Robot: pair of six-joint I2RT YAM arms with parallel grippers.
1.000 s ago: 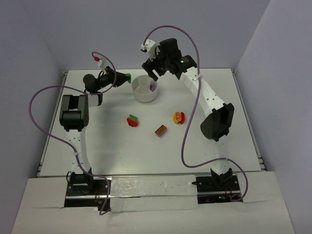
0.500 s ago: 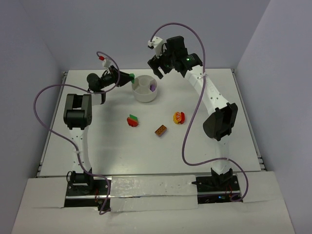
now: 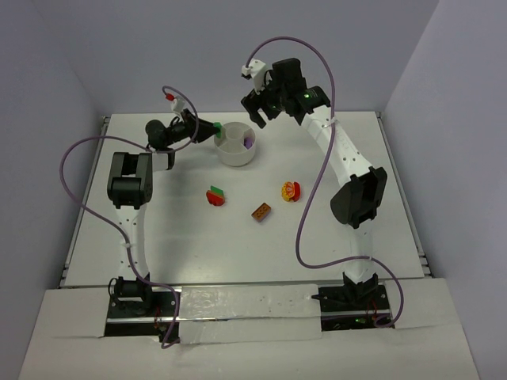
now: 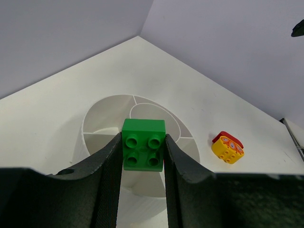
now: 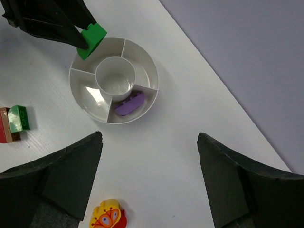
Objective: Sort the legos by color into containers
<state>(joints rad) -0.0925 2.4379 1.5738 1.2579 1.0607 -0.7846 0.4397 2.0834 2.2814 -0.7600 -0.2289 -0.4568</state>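
Left gripper (image 4: 142, 140): jaws closed on the green brick (image 4: 143, 151), held over the bowl's (image 5: 153, 78) rim on the left arm's side.
Right gripper (image 5: 148, 142): jaws wide apart, empty, high above the bowl.
Bowl: purple brick (image 5: 129, 103) lies in one wedge section; centre well bare.
Table (image 3: 174, 237): red-green brick (image 3: 215, 195), orange-brown brick (image 3: 260, 212) and yellow-red brick (image 3: 291, 191) lie apart, nearer the bases than the bowl is.

Robotics lab (white table (image 3: 182, 237), plain walls (image 3: 158, 47))
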